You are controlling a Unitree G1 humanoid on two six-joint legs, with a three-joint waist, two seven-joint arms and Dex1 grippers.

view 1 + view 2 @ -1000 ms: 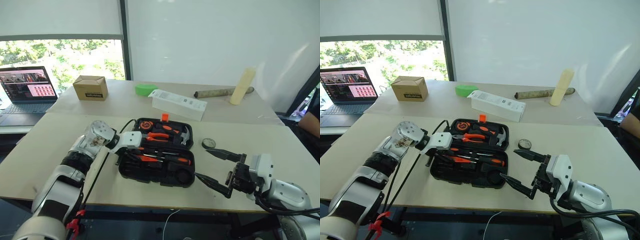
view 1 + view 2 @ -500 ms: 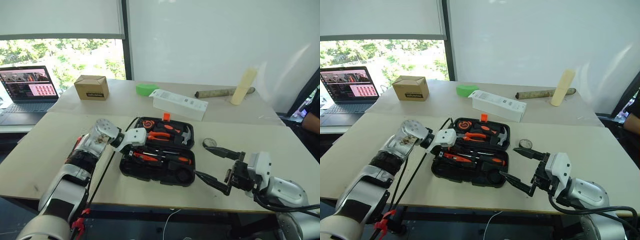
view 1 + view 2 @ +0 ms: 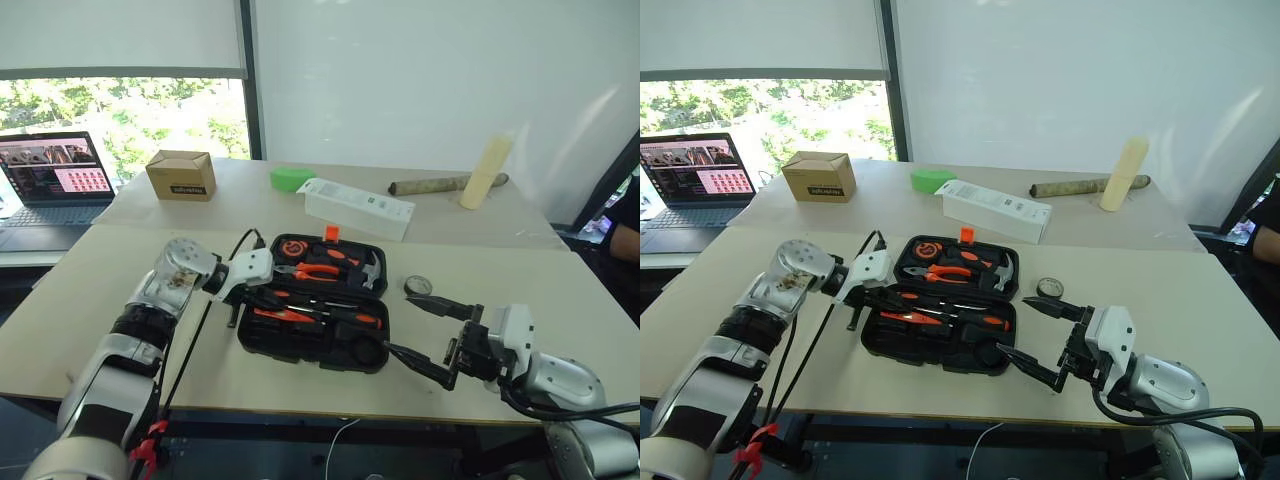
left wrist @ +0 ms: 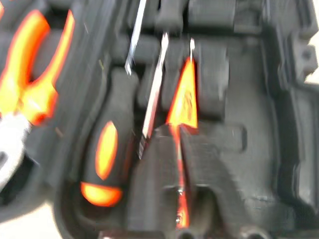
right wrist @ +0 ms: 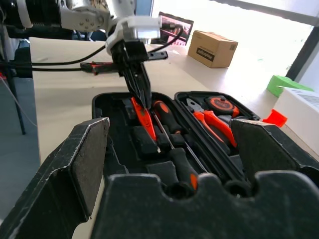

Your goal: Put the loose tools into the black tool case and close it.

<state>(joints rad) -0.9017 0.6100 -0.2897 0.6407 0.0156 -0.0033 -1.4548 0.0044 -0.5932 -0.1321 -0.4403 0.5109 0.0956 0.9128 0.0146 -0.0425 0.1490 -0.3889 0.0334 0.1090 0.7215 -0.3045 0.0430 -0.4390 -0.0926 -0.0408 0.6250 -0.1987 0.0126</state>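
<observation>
L gripper (image 5: 138, 79) pinched shut on orange utility knife (image 5: 143, 117), tip down over the open tool case (image 3: 300, 340) front half, prob to seat it. R gripper (image 3: 425, 335) wide open just right of case, idle.

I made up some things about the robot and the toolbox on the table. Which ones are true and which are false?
1. The black moulded-plastic tool case lies open on the table. True.
2. The right gripper is shut on a screwdriver. False: its fingers are spread wide and hold nothing.
3. The left gripper is shut, its tips at the slim orange tool inside the case. True.
4. The small round black tape roll sits inside the case. False: it lies on the table beside the case.
5. The orange-handled pliers lie in the case. True.
6. The brown cardboard box stands on the open laptop. False: it stands on the table.
</observation>
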